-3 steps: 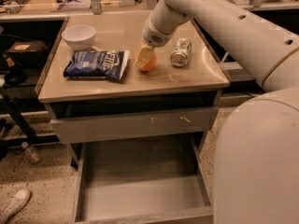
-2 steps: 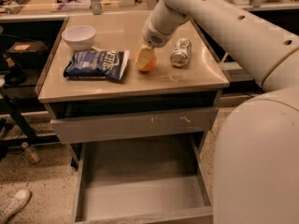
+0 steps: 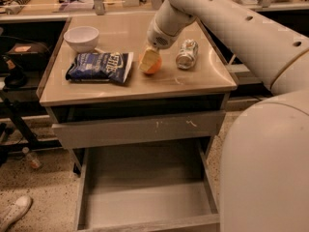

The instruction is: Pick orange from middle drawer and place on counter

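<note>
At the lower left of the frame a white shoe (image 3: 14, 211) lies on the speckled floor, with a small bottle (image 3: 30, 157) just above it. The beige tabletop (image 3: 145, 88) fills the upper middle. On its left part stands a white bowl (image 3: 81, 36), upright. Just below the bowl lies a blue chip bag (image 3: 100, 66), flat on the surface.

Right of the bag, near the middle of the tabletop, sits the orange (image 3: 156, 67), resting on the surface. The claw (image 3: 149, 62) comes down from above and is at the fruit. Its pale tip covers the orange's left side, and whether it is clamped on the fruit or loose I cannot tell. A crushed silver can (image 3: 187, 53) lies on its side just right of the orange, apart from it.

Below the tabletop a shallow drawer front (image 3: 135, 129) with scratches is nearly closed. Under it, the deep grey drawer (image 3: 145, 202) is pulled out at the bottom of the frame. The white arm (image 3: 241, 33) runs from the claw to the upper right.
</note>
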Motion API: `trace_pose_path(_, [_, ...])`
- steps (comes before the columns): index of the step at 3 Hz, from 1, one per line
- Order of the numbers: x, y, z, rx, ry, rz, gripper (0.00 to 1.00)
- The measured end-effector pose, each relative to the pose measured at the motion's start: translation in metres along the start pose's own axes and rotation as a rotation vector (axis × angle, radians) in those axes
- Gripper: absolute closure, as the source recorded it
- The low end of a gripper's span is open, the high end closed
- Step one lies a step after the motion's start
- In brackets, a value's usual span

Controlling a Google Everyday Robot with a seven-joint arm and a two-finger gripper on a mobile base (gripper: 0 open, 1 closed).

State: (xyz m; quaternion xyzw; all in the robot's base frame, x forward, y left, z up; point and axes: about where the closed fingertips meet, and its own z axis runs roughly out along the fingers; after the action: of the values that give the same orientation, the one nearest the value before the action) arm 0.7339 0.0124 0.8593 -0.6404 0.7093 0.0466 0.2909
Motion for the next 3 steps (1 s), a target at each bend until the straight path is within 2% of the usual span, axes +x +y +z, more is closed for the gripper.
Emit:
trace_pose_path(2, [0.0, 0.0, 0.0001, 0.0, 0.0, 0.0, 0.12])
trace_pose_path(3, [0.0, 0.0001, 0.0001, 0.0, 0.0, 0.0, 0.0])
